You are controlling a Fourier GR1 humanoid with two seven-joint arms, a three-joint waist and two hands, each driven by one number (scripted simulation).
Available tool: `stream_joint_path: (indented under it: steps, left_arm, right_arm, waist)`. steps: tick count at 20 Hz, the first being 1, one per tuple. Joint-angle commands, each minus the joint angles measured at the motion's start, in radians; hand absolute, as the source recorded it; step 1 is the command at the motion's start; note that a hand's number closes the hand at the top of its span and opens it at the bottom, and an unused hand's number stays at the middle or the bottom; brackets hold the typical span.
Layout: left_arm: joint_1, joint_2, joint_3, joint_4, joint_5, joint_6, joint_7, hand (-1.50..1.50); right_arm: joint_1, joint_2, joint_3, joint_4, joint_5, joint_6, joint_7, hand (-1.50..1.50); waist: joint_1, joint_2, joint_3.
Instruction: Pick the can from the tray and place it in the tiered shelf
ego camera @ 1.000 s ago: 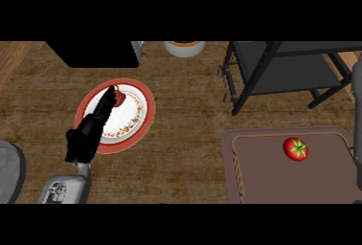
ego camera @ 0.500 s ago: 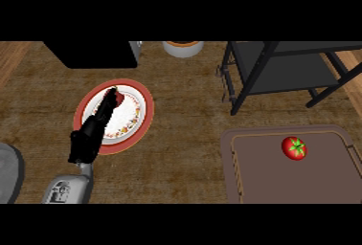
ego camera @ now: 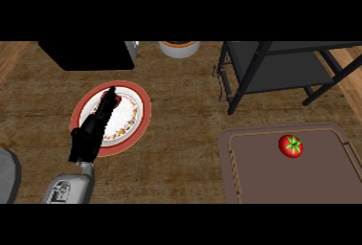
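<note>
left hand (ego camera: 88,139) is open w/ straight fingers over the plate (ego camera: 144,107), tomato (ego camera: 290,145) sits on tray (ego camera: 283,184) nr shelf (ego camera: 283,67)

counter (ego camera: 184,124): brown wood-grain top, fills the view
plate (ego camera: 133,106): round, red rim, white middle with patterned ring, left of centre, flat on counter
black block (ego camera: 84,55): far left, boxy, grey side on its right
bowl (ego camera: 179,49): far edge, centre, white wall, orange-brown inside, cut off by the view
grey rounded object (ego camera: 7,174): near left edge, only partly seen
</note>
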Motion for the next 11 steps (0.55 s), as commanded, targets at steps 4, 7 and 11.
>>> stream_joint_path:
  steps: [4,7,11]
  left_arm:
    - [0.017,0.005,0.002,-0.034,0.004,-0.001,0.013,0.00]
    - [-0.008,0.037,0.041,0.004,0.043,-0.040,-0.001,0.00]
    - [0.015,0.008,0.015,-0.008,0.016,-0.009,-0.003,0.00]
  right_arm:
    - [0.245,-0.170,-0.231,-0.135,-0.243,0.302,0.072,-1.50]
    - [0.385,-0.204,-0.354,-0.104,-0.333,0.412,-0.049,-1.50]
    - [0.490,-0.239,-0.551,-0.019,-0.494,0.545,-0.149,-1.50]
  waist:
    - [-0.009,-0.002,0.001]
    - [-0.020,0.000,0.002]
    - [-0.016,0.001,0.002]
